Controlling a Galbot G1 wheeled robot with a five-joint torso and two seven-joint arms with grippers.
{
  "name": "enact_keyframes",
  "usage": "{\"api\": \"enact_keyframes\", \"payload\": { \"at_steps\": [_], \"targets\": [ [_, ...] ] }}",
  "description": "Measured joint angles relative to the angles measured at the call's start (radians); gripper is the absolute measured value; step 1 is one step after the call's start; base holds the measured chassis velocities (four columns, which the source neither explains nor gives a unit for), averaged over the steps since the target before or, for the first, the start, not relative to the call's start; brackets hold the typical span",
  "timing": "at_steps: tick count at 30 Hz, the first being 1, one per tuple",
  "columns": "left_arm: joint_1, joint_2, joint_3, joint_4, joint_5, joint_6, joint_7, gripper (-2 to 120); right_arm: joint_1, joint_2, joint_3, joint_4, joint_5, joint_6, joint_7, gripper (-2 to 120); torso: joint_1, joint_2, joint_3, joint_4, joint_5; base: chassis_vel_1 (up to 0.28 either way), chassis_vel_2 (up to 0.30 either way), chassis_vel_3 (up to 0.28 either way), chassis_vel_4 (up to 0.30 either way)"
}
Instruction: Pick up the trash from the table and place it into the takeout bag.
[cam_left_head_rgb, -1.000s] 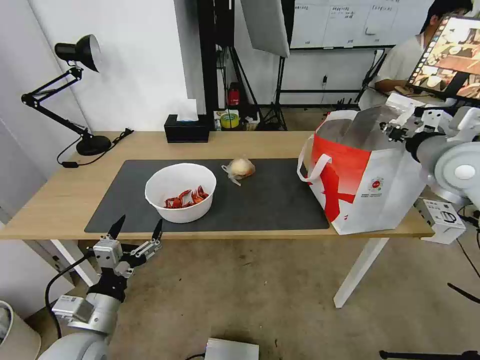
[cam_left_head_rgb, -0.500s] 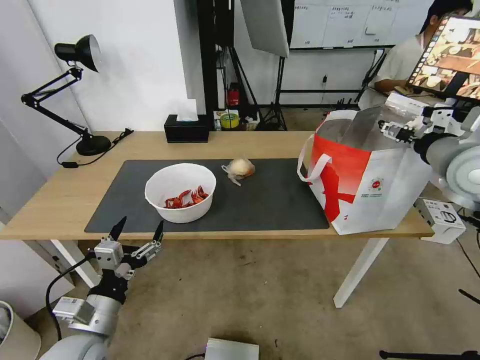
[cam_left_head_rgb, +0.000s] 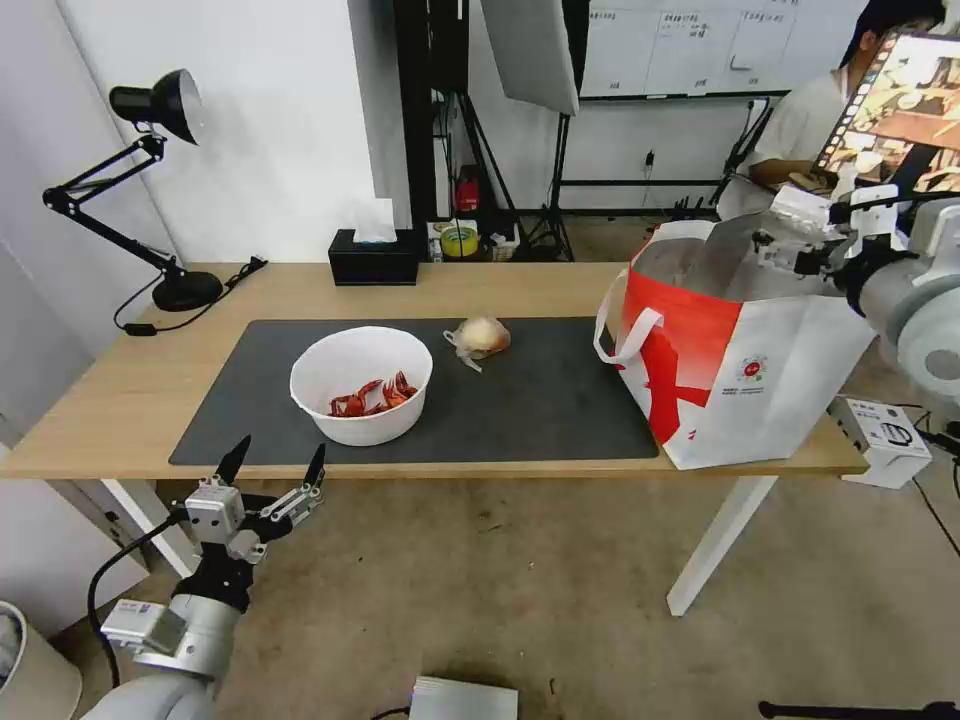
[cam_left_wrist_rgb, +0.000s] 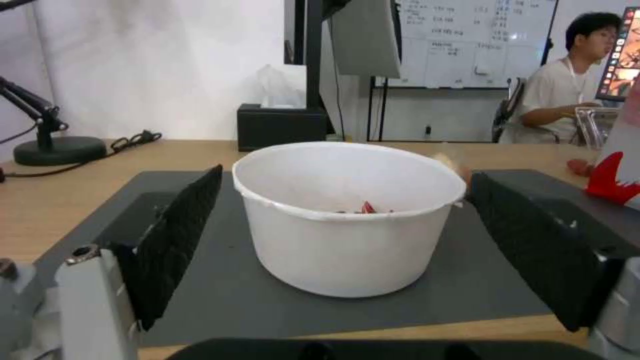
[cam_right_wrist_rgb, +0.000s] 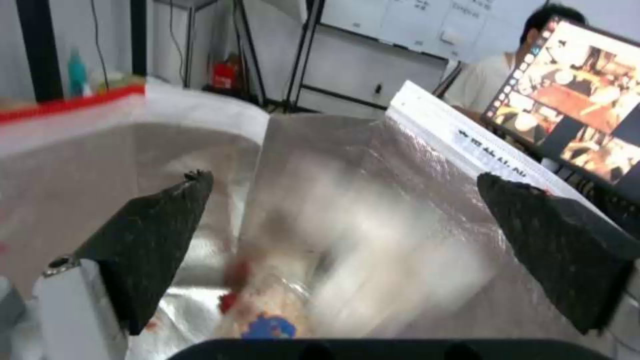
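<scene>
A black desk lamp (cam_left_head_rgb: 160, 110) is standing at the far left corner of the table (cam_left_head_rgb: 120, 400). The left gripper (cam_left_head_rgb: 272, 463) is hovering just in front of the table's near edge, fingers (cam_left_wrist_rgb: 175, 235) spread wide and empty, in line with the white bowl (cam_left_head_rgb: 362, 383), which is sitting on the dark grey mat (cam_left_head_rgb: 540, 400); the head view is showing red crayfish shells (cam_left_head_rgb: 372, 394) clearly, while the left wrist view is giving only a red sliver above the rim. A black tissue box (cam_left_head_rgb: 374, 258) is sitting at the table's far edge. The beige ball in clear film (cam_left_head_rgb: 480, 337) is lying on the mat, right of the bowl. The takeout bag (cam_left_head_rgb: 735, 375) is standing at the table's right end, bearing a small round logo, unreadable. The right gripper (cam_left_head_rgb: 800, 252) is hovering over the bag's open top, fingers (cam_right_wrist_rgb: 150, 235) spread and empty; its wrist view is showing foil lining, a blurred clear item with red and blue marks inside, and printed rim lettering, illegible.
</scene>
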Motion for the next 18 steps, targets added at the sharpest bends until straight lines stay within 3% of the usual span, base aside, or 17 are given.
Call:
{"api": "enact_keyframes", "payload": {
  "at_steps": [4,10,18],
  "targets": [
    [0.003,-0.002,0.001,0.0,0.0,-0.006,0.001,100,-0.052,-0.006,0.034,0.002,-0.062,0.002,-0.044,100,0.0,0.0,0.0,0.0,0.0,0.0,0.0,0.0,0.0],
    [0.006,-0.005,0.002,0.0,0.001,-0.01,0.001,100,-0.088,0.006,0.063,0.003,-0.055,0.051,-0.027,100,0.0,0.0,0.0,0.0001,0.0,0.0,0.0,0.0,0.0],
    [0.009,-0.007,-0.002,-0.003,0.003,-0.011,0.002,100,-0.149,0.054,0.121,0.031,0.015,0.241,-0.004,100,0.0,0.0,0.0,0.0,-0.0001,0.0,0.0,0.0,0.0]
  ]
}}
